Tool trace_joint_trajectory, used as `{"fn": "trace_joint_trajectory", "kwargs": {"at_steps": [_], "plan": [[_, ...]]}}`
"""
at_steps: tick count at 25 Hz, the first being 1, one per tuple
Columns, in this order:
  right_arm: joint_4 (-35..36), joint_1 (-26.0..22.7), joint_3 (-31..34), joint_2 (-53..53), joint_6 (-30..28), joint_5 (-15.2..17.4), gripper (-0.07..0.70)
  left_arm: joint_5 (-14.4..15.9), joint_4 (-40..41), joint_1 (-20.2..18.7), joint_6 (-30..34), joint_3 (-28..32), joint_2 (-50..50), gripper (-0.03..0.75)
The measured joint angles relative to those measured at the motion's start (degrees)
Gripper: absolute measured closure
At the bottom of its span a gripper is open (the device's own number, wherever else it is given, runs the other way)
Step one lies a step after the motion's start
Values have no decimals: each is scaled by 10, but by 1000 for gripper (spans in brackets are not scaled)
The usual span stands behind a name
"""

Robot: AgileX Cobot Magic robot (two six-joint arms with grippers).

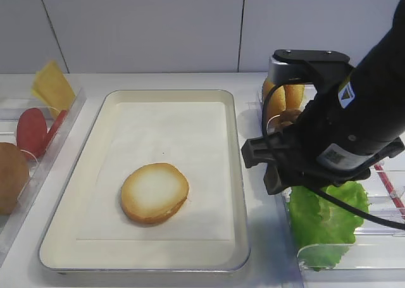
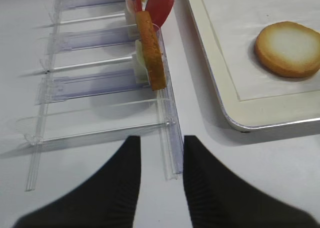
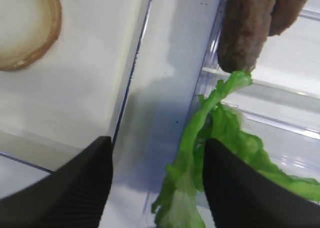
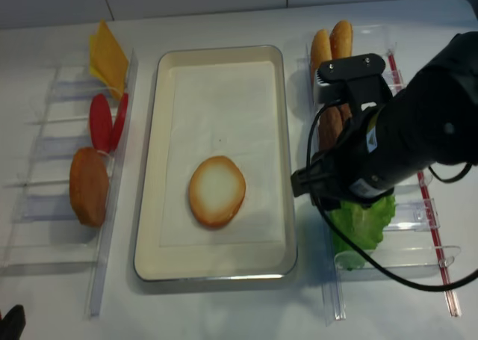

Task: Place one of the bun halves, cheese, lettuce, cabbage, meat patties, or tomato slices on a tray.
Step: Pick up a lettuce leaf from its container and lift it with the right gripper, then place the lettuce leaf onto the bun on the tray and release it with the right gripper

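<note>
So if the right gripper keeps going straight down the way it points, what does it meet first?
Most likely the lettuce: the right gripper stands open above the bin's edge, one finger already over the leaf. Depth is unclear; the other finger may meet bare table first.

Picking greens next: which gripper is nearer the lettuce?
Right. The right gripper hangs open at the lettuce edge; the left gripper sits across the tray, by the left racks.

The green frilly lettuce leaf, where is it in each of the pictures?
Exterior high: the bright green frilly lettuce leaf is at lower right, in a clear plastic bin under the black arm.
Right wrist: bottom centre-right, by the right finger.
Left wrist: not in it.
Exterior high (realsense): right of centre, low.
Shared landmark: the round golden-brown bun half on the silver-rimmed tray.
</note>
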Motion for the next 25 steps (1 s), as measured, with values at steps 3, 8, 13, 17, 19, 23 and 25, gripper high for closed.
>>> {"fn": "trace_joint_trajectory", "kwargs": {"at_steps": [3, 8, 13, 17, 19, 23, 25], "plan": [[0, 0, 0, 0, 3, -2, 372, 0, 0, 0, 0, 0, 0, 493], [0, 2, -12, 0, 2, 11, 580, 0, 0, 0, 0, 0, 0, 495], [7, 36, -94, 4, -13, 27, 594, 0, 0, 0, 0, 0, 0, 495], [45, 64, -166, 42, -42, 26, 596, 0, 0, 0, 0, 0, 0, 495], [80, 68, -187, 77, -70, 19, 597, 0, 0, 0, 0, 0, 0, 495], [173, 70, -230, 157, -137, -6, 597, 0, 0, 0, 0, 0, 0, 495], [217, 71, -252, 196, -173, -11, 597, 0, 0, 0, 0, 0, 0, 495]]}}
